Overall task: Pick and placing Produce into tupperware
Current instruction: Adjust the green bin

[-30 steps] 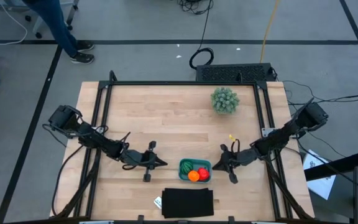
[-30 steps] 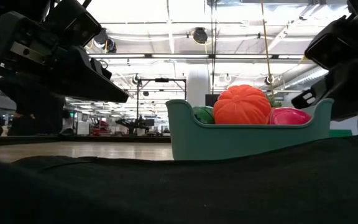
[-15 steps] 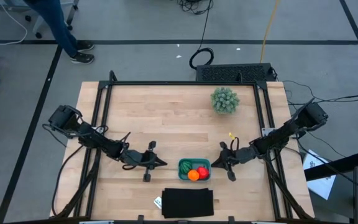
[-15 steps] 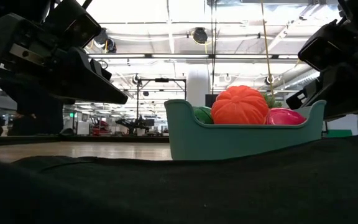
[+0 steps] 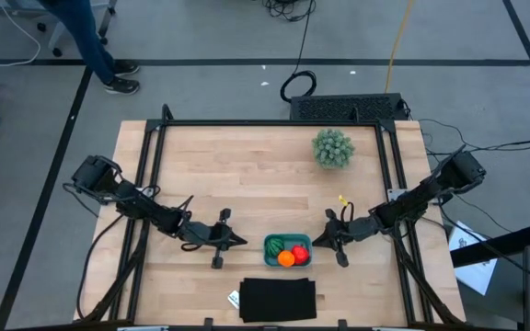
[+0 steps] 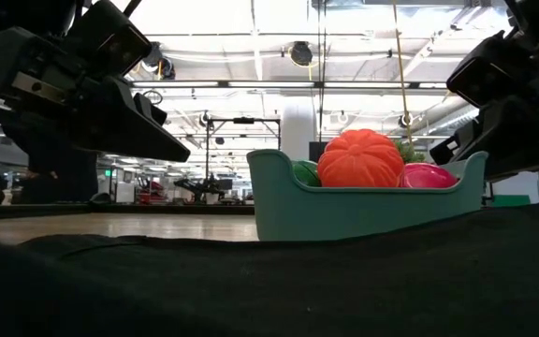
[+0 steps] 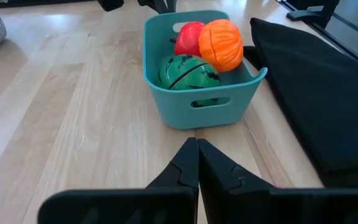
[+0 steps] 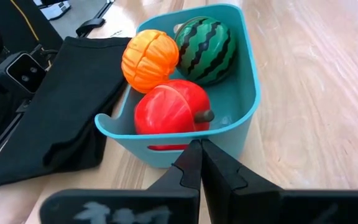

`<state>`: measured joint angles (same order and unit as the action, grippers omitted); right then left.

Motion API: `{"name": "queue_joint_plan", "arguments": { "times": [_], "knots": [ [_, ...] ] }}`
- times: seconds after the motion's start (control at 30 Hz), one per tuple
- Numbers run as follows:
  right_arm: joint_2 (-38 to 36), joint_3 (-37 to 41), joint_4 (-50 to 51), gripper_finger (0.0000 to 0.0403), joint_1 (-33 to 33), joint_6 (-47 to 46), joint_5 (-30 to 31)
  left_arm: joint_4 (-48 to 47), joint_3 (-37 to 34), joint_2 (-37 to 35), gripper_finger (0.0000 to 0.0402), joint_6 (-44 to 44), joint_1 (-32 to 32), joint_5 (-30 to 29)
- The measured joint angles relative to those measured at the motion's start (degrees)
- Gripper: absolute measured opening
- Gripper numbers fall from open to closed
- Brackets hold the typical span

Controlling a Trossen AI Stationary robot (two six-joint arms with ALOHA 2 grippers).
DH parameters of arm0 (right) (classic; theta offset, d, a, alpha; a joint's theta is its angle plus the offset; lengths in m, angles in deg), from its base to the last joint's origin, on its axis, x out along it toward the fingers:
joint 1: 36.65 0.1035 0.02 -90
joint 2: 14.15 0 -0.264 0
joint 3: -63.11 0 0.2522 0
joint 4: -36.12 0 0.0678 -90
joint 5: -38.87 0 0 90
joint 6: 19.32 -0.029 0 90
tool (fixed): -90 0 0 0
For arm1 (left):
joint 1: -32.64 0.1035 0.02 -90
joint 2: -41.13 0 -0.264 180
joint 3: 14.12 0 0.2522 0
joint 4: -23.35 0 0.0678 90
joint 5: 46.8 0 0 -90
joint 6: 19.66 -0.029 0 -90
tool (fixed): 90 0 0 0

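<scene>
- I find the shallow teal plastic container (image 5: 288, 251) on the wooden table (image 5: 247, 175), just beyond a flat black mat (image 5: 278, 300).
- Inside it: an orange ribbed ball (image 8: 150, 60), a red round fruit (image 8: 171, 111) and a green striped melon (image 8: 206, 41).
- Left gripper (image 5: 239, 242) beside the container, jaws fully closed, empty.
- Right gripper (image 5: 318, 244) on the opposite side, jaws closed, empty; it appears to touch the wall.

The wooden surface (image 5: 247, 175) stands on a grey floor (image 5: 201, 92) crossed by dark lines. Beyond the surface's far edge a black cable (image 5: 294, 85) lies coiled, and a yellow cord (image 5: 396, 41) runs off past it. Off its far left corner a person's legs (image 5: 86, 41) show. Overhead, bright ceiling lights (image 6: 251, 14) glare above pipes.
</scene>
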<state>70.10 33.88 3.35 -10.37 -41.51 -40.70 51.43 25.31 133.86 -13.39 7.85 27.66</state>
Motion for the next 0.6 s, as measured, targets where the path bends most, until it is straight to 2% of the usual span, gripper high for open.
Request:
{"name": "queue_joint_plan", "arguments": {
  "times": [0.4, 0.6],
  "knots": [
    [-0.1, 0.0, 0.4, 0.0, 0.0, 0.2, 0.3, 0.3, 0.0, 0.0, 0.0, 0.5, 0.0, 0.4],
    [-1.0, 0.0, 6.6, 0.0, 0.1, -2.0, 4.1, 0.2, 0.0, 0.0, 0.0, 0.7, 0.0, 0.5]
  ]
}}
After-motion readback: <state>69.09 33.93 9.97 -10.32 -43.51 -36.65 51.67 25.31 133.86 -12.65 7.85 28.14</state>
